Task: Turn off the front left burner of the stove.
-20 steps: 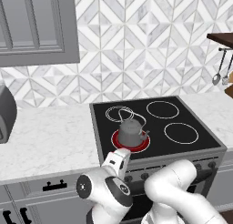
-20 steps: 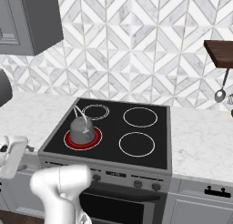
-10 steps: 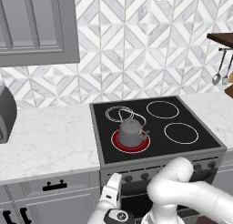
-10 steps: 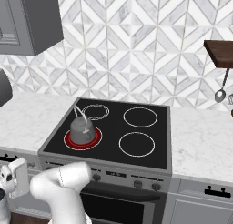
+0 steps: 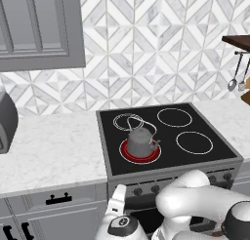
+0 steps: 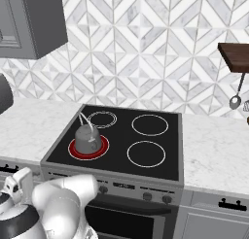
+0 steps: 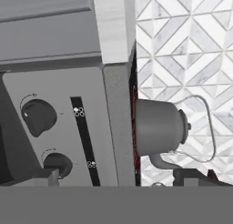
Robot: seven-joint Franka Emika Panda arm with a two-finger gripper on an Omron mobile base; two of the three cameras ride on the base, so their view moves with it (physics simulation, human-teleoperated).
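Observation:
The stove (image 5: pixel 168 136) (image 6: pixel 121 136) has a black glass cooktop. Its front left burner (image 5: pixel 139 160) (image 6: pixel 73 149) glows red, and a grey kettle (image 5: pixel 140 140) (image 6: pixel 86 136) (image 7: pixel 159 126) stands on it. Small dark knobs (image 5: pixel 138 190) (image 6: pixel 103 189) line the front panel. My gripper (image 5: pixel 116 205) (image 6: pixel 19 180) (image 7: pixel 120 180) hangs low in front of the panel's left end, below counter height. It is open, holding nothing. The hand view is rolled sideways; it shows two knobs (image 7: pixel 38 114) (image 7: pixel 57 164) on the panel, left of the gap between my fingertips.
Marble counter (image 5: pixel 49 146) flanks the stove on both sides. A dark grey appliance (image 5: pixel 5 122) stands at the far left. Drawers with black handles (image 5: pixel 58 199) sit under the counter. Utensils (image 5: pixel 233 83) hang under a wooden shelf (image 6: pixel 233 56) at the right.
The hand has dropped from beside the stove's front left corner to below counter height, in front of the knob panel. The kettle and the red burner look the same.

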